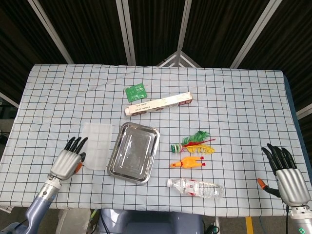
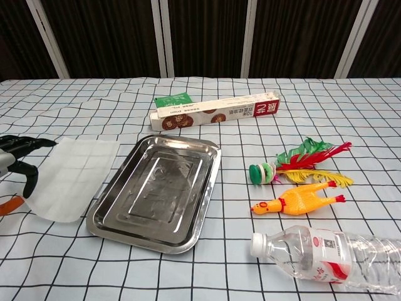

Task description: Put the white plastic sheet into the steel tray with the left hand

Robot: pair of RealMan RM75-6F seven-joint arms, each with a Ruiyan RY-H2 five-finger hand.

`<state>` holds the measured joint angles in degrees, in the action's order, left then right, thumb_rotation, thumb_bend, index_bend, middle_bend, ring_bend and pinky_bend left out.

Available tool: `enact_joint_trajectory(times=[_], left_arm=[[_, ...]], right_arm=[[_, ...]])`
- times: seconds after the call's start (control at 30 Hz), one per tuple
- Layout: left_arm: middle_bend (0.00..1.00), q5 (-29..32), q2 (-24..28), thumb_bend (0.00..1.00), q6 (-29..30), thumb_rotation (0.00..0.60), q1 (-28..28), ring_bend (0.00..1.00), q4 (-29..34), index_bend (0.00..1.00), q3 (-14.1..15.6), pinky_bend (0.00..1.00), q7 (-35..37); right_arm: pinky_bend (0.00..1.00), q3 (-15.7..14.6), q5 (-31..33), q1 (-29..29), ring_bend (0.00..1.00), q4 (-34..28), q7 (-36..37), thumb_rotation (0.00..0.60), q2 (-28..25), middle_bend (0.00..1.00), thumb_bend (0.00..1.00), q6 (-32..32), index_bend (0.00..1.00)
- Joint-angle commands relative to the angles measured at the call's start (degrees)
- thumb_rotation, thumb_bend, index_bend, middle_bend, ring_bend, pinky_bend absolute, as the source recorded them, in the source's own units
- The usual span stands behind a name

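My left hand (image 1: 68, 159) sat at the lower left of the head view, fingers spread and touching the left edge of the white plastic sheet (image 1: 97, 151); whether it had a grip, I could not tell. The sheet lay just left of the steel tray (image 1: 133, 152), outside it. My right hand (image 1: 286, 171), at the lower right, was spread and held nothing.

Checked table (image 1: 243, 97), steel tray (image 1: 133, 152), bottle (image 1: 196, 187), box (image 1: 158, 104)
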<state>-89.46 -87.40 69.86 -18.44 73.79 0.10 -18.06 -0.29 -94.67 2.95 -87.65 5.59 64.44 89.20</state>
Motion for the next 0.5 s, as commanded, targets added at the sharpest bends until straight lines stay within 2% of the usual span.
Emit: enact_joint_trajectory(times=[0.03, 0.2, 0.5], left_arm=[[0.00, 0.11, 0.27, 0.48, 0.49, 0.600, -0.23, 0.00, 0.56, 0.57, -0.52, 0.00, 0.36], [0.00, -0.15, 1.73, 0.48, 2.40, 0.600, -1.57, 0.00, 3.49, 0.57, -3.10, 0.00, 0.61], [0.00, 2.79, 5.39, 0.48, 3.13, 0.600, -7.59, 0.00, 13.96, 0.56, -13.28, 0.00, -2.90]], right_arm=[[0.00, 0.00, -0.05, 0.00, 0.00, 0.00, -0.01, 0.600, 0.00, 0.00, 0.29, 0.03, 0.00], [0.00, -0.01, -0.03, 0.00, 0.00, -0.04, -0.02, 0.600, -0.01, 0.00, 0.29, 0.00, 0.00], [0.00, 0.02, -0.04, 0.00, 0.00, -0.10, -0.01, 0.600, -0.01, 0.00, 0.29, 0.02, 0.00]])
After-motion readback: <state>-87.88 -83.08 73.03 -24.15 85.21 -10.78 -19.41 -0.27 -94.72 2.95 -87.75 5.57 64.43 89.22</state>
